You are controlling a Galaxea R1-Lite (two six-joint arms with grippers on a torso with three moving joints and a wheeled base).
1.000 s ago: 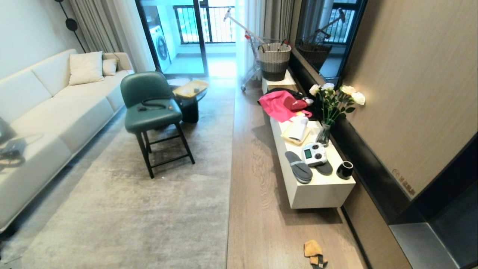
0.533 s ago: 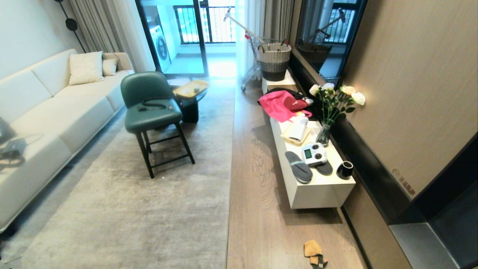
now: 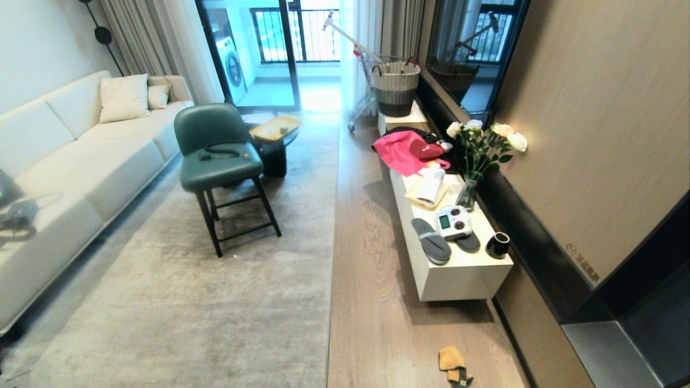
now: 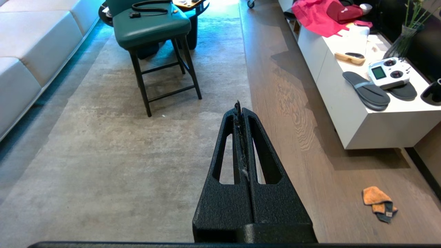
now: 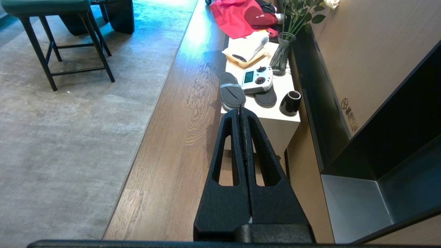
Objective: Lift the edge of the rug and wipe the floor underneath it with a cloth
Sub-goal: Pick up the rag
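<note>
The pale grey rug (image 3: 215,302) lies flat, and its straight rug edge (image 3: 333,258) runs along the wood-grain floor (image 3: 372,302). The orange cloth (image 3: 454,365) with a dark patch lies crumpled on the floor near the white bench's near end, also in the left wrist view as the cloth (image 4: 378,203). Neither arm shows in the head view. My left gripper (image 4: 238,106) is shut and empty, held high over the rug edge (image 4: 250,103). My right gripper (image 5: 240,112) is shut and empty, held high over the floor (image 5: 172,144) beside the bench.
A long white bench (image 3: 458,275) along the right wall holds grey slippers (image 3: 431,241), a white remote controller (image 3: 453,222), a black cup (image 3: 497,245), a flower vase (image 3: 468,194) and pink fabric (image 3: 401,152). A green chair (image 3: 221,161) stands on the rug; a sofa (image 3: 64,172) lines the left.
</note>
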